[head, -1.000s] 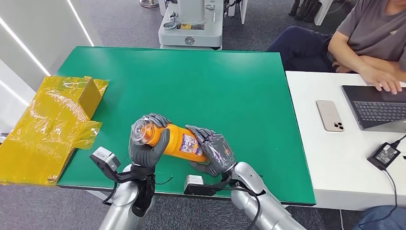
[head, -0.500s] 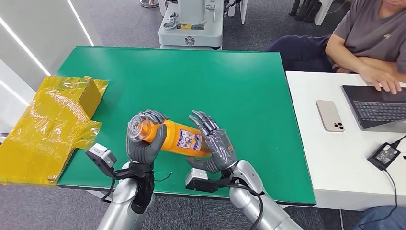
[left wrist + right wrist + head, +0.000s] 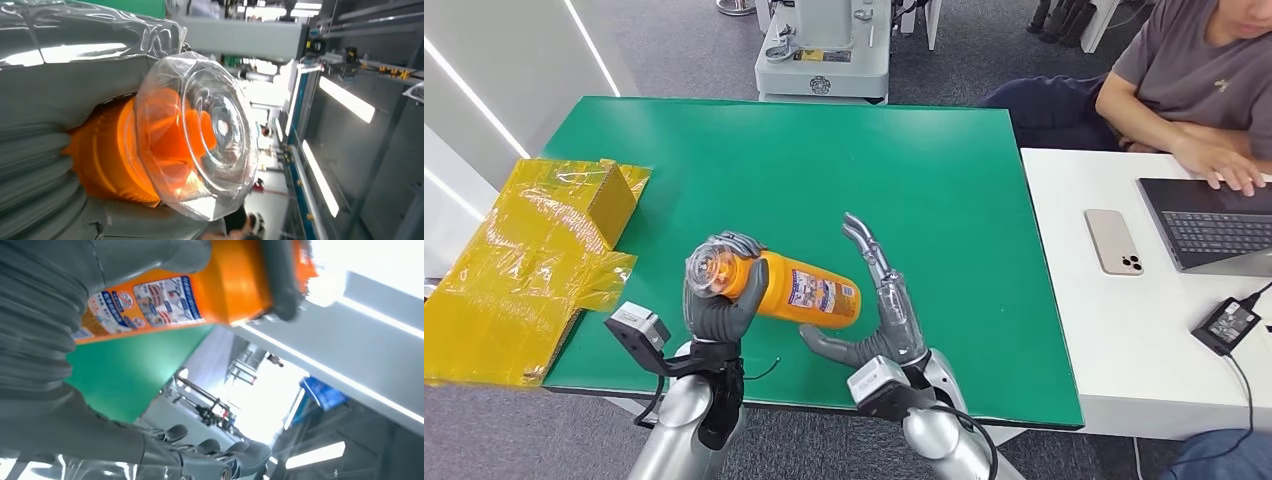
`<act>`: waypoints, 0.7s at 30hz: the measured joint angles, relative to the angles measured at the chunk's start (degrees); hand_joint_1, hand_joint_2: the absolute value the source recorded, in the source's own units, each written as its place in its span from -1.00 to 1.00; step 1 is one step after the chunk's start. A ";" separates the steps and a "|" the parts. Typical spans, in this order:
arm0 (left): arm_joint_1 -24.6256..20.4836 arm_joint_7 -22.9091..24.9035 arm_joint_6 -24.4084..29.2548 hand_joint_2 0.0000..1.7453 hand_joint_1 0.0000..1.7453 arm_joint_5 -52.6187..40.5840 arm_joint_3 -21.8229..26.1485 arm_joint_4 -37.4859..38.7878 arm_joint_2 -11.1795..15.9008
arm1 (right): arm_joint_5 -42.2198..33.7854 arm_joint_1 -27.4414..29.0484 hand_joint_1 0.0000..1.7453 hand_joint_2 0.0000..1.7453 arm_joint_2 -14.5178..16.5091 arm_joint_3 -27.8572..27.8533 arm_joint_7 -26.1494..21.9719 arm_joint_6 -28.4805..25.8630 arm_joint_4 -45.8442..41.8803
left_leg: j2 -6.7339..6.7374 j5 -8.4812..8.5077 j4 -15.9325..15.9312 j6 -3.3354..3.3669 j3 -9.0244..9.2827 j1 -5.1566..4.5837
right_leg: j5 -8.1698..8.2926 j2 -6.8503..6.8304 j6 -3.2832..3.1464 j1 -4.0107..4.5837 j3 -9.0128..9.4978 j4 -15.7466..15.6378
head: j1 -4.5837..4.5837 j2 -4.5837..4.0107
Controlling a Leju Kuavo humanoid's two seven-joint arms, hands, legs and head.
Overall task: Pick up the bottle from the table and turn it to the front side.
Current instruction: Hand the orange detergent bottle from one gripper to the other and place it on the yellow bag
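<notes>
Under left hand (image 3: 720,300): bottle (image 3: 804,291) neck.

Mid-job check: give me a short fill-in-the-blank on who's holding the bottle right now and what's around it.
1. The orange bottle is gripped near its clear cap by the ____ robot hand.
2. The right robot hand has its fingers spread and is ____.
3. The table under the bottle is ____ in colour.
4. Beside the laptop on the white desk lies a ____.

Missing words: left; open; green; phone
</notes>
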 joint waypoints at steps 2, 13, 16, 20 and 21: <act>0.00 0.10 1.09 1.00 1.00 -0.96 0.23 -1.09 0.45 | -0.50 1.37 -1.00 1.00 0.00 0.00 0.01 0.02 -2.56 | 0.00 0.00 0.00 0.00 0.00 0.00 | 0.00 0.00 0.00 0.00 0.00 0.00 | 0.00 0.00; -3.49 4.40 12.22 1.00 1.00 -19.40 2.16 -8.59 6.03 | -0.27 6.23 -1.00 1.00 0.09 -0.28 -0.65 0.38 -8.75 | 0.00 0.01 -0.01 -0.01 0.03 0.01 | 0.00 0.00 -0.01 0.01 0.01 0.04 | 0.00 0.00; -5.59 5.36 15.94 1.00 1.00 -24.51 2.32 -9.46 8.06 | -0.20 6.90 -1.00 1.00 0.28 -0.69 -0.67 1.37 -9.64 | 0.01 0.02 0.00 -0.01 0.03 0.01 | 0.00 0.00 -0.01 0.01 0.00 0.05 | 0.01 0.00; -10.94 8.04 19.94 1.00 1.00 -38.47 2.32 -8.75 13.47 | -0.21 7.16 -1.00 1.00 0.41 -1.10 -0.91 3.23 -10.03 | 0.02 0.04 0.00 -0.04 0.05 0.01 | 0.01 0.01 -0.02 0.01 0.01 0.07 | 0.01 0.00; -12.65 8.88 20.11 1.00 1.00 -41.65 2.38 -7.88 15.02 | -0.20 7.18 -1.00 1.00 0.44 -1.22 -0.96 3.62 -10.03 | 0.02 0.05 0.00 -0.05 0.06 0.01 | 0.01 0.01 -0.02 0.01 0.01 0.08 | 0.00 0.00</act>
